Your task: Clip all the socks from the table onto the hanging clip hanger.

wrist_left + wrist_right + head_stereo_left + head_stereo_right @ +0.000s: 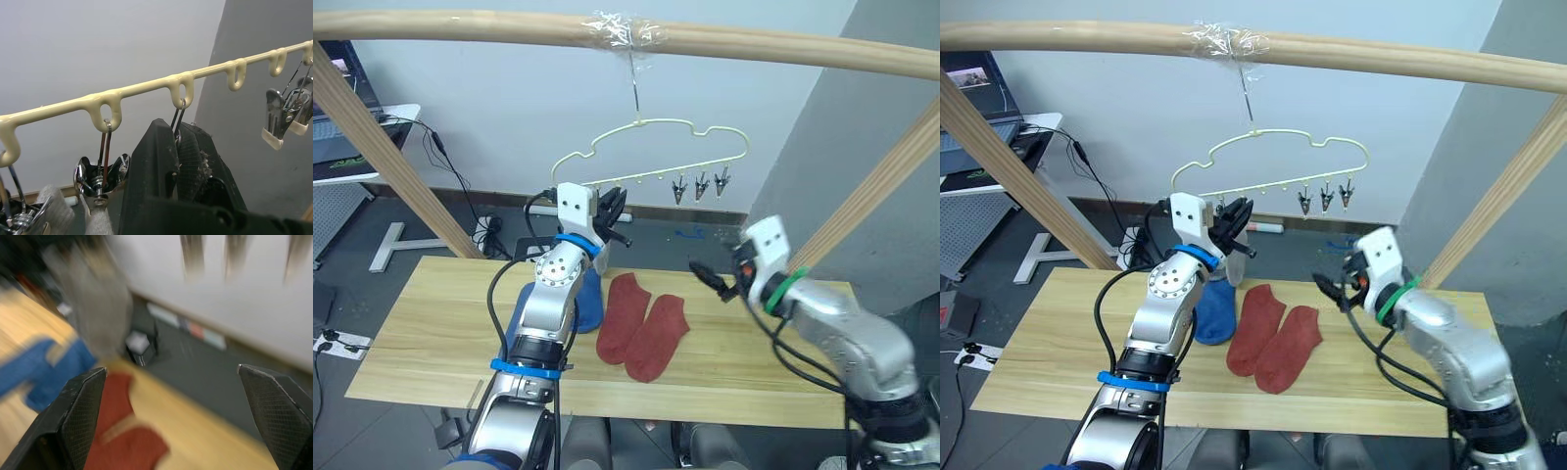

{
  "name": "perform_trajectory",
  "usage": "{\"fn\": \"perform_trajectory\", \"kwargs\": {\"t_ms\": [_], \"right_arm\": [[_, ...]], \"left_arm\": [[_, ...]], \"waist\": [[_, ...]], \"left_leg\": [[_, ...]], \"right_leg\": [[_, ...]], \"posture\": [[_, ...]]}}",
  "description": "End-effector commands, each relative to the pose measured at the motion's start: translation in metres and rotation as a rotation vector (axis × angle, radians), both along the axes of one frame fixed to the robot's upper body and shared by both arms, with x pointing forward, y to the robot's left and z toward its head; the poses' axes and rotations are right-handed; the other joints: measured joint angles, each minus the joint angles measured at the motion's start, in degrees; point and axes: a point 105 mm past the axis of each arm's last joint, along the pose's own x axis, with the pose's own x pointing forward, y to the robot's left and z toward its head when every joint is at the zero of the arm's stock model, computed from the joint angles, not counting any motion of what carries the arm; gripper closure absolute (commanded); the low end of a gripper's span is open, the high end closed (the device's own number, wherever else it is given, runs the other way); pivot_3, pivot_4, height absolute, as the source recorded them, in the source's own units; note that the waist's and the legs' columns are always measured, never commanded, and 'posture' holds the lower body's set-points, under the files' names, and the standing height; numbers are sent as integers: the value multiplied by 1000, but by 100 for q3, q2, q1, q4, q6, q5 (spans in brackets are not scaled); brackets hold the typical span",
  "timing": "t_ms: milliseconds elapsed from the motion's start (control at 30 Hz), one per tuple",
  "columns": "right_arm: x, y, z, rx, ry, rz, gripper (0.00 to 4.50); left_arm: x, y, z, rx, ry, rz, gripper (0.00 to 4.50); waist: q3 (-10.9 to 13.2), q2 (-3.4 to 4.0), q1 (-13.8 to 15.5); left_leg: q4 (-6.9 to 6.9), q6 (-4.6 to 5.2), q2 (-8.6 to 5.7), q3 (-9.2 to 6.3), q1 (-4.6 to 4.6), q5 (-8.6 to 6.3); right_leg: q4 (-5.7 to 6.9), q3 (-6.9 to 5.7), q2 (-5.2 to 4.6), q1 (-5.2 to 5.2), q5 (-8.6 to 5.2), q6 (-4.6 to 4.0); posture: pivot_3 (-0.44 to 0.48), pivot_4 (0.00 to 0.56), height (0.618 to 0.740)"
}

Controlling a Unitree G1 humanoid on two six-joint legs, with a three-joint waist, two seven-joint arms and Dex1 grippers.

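My left gripper (pixel 188 147): raised at the clip hanger (pixel 651 157), fingers closed on a clip. My right gripper (pixel 178 418): wide open above the table (pixel 431 333). Two rust-red socks (pixel 641 328) lie side by side mid-table; blue sock (pixel 1216 311) just beside them

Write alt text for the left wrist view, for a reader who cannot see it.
The left hand, its black fingers close together, presses on a metal clip hanging from a loop of the pale yellow-green clip hanger, which runs across a white wall. Beside it another clip grips light grey fabric, and further clips hang empty along the bar.
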Motion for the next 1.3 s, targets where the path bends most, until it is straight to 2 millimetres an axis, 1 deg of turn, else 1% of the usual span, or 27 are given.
{"fn": "perform_trajectory", "kwargs": {"t_ms": [33,100,200,300,467,533,633,767,833,933,1000,1033,1100,1133,1233,1300], "right_arm": [[7,4,-26,-82,7,-31,0],[9,10,-41,-63,59,-58,0],[10,23,-55,-27,108,-74,0],[9,32,-61,7,137,-87,0],[1,47,-59,28,160,-78,0],[-3,51,-64,16,180,-67,0],[-8,52,-77,-20,213,-52,0],[-8,48,-93,-78,220,-41,0],[-6,52,-94,-60,209,-35,0],[-3,59,-94,-85,180,-3,596],[-3,60,-95,-98,172,4,1225],[-3,60,-97,-133,154,24,1521],[-9,58,-103,-192,137,70,2332],[-13,56,-106,-225,125,102,2549],[-23,51,-112,-284,100,166,3529],[-28,46,-112,-309,74,206,4178]], "left_arm": [[-5,-1,8,-6,-17,-29,4442],[-6,0,9,-5,-16,-29,4442],[-7,3,8,-1,-13,-25,4442],[-10,4,8,1,-10,-21,4442],[-13,11,6,12,-4,-3,4442],[-14,12,5,14,-3,0,4442],[-15,11,4,15,-1,0,4442],[-17,11,4,18,1,-1,4442],[-17,11,4,20,2,-3,4442],[-18,11,3,23,3,-5,4442],[-18,12,4,26,2,-5,4442],[-18,12,4,27,2,-4,4442],[-19,13,4,29,3,-3,4442],[-19,14,3,30,4,-2,4442],[-20,15,2,31,9,-1,4442],[-20,15,-1,9,37,-9,4442]], "waist": [[0,0,1],[0,0,5],[0,0,9],[0,0,18],[0,0,35],[0,0,40],[0,0,40],[0,0,38],[-1,1,36],[-1,1,32],[-1,2,33],[-1,2,33],[-1,2,33],[-2,2,36],[-4,2,45],[-7,2,47]], "left_leg": [[0,0,0,2,1,0],[0,0,-2,4,1,0],[-1,0,0,3,1,0],[-3,0,1,2,1,1],[-3,0,1,2,2,0],[-5,0,2,0,2,0],[-4,0,1,1,1,0],[-5,0,1,1,2,0],[-5,0,1,1,4,0],[-5,0,1,1,6,0],[-5,0,1,0,6,0],[-6,0,1,1,5,0],[-6,0,1,1,5,0],[-7,0,1,1,5,0],[-7,0,0,1,5,0],[-7,0,0,1,5,0]], "right_leg": [[0,3,0,0,0,0],[0,6,0,0,0,0],[-1,4,0,0,0,0],[-1,2,1,0,0,0],[-1,3,1,0,0,0],[-1,-1,1,0,0,0],[-1,0,1,0,0,0],[-2,0,1,0,0,0],[-1,1,1,0,0,0],[-2,1,2,0,0,0],[-1,1,2,0,0,0],[-2,1,2,0,0,0],[-3,2,2,0,0,0],[-3,2,2,0,0,0],[-5,3,2,0,0,0],[-5,3,2,0,0,0]], "posture": [[122,176,740],[124,176,740],[135,181,740],[153,184,740],[168,188,740],[171,188,740],[176,185,740],[175,183,740],[174,181,740],[176,180,740],[180,179,740],[183,178,740],[184,176,740],[184,176,740],[185,175,740],[180,178,740]]}}
